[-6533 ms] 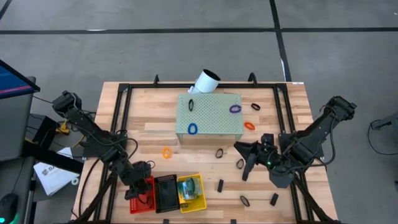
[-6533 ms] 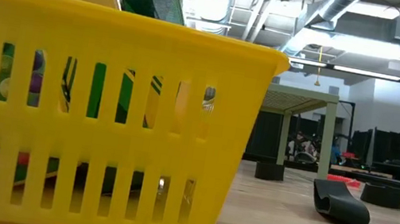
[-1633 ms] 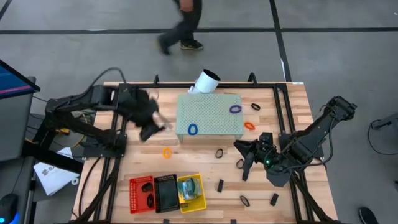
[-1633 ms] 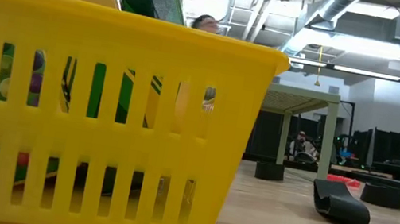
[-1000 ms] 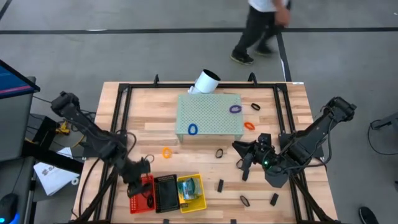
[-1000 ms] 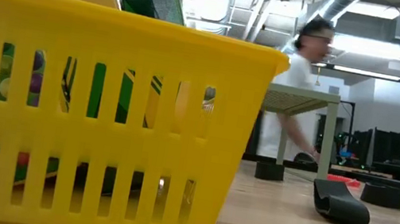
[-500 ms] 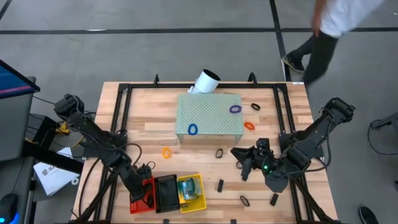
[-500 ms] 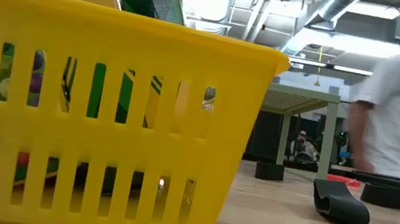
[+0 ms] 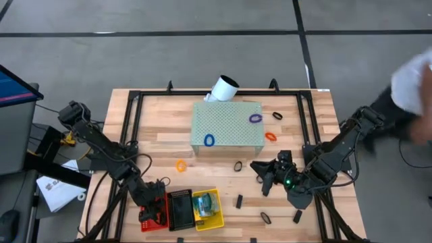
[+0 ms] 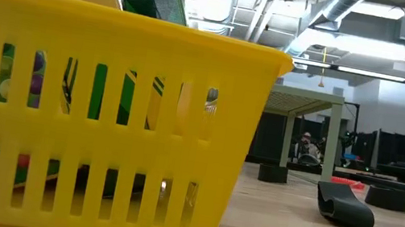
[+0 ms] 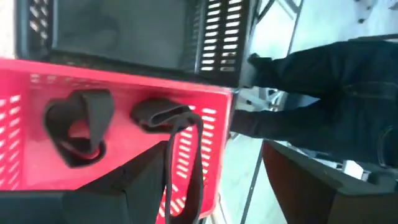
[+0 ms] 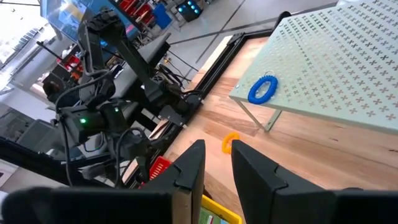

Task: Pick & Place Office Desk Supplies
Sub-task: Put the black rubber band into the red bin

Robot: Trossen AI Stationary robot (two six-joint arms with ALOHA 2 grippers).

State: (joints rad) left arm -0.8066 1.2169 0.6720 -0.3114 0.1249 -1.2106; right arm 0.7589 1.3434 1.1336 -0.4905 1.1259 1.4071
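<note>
Over the red basket (image 9: 154, 210), left pincer (image 9: 152, 206) angled down (fingers parted, black loop (image 11: 180, 149) between them).

Pale wooden plank surface (image 9: 162, 138) inside a black metal frame (image 9: 132, 118). Pale green perforated stand (image 9: 227, 125) sits toward the far middle; white tube (image 9: 222, 88) lies tilted at its far edge. Grey tiled floor (image 9: 135, 54) all round. Blurred person in a white top (image 9: 413, 71) at the right edge. Dark monitor corner (image 9: 13, 88) at far left.
</note>
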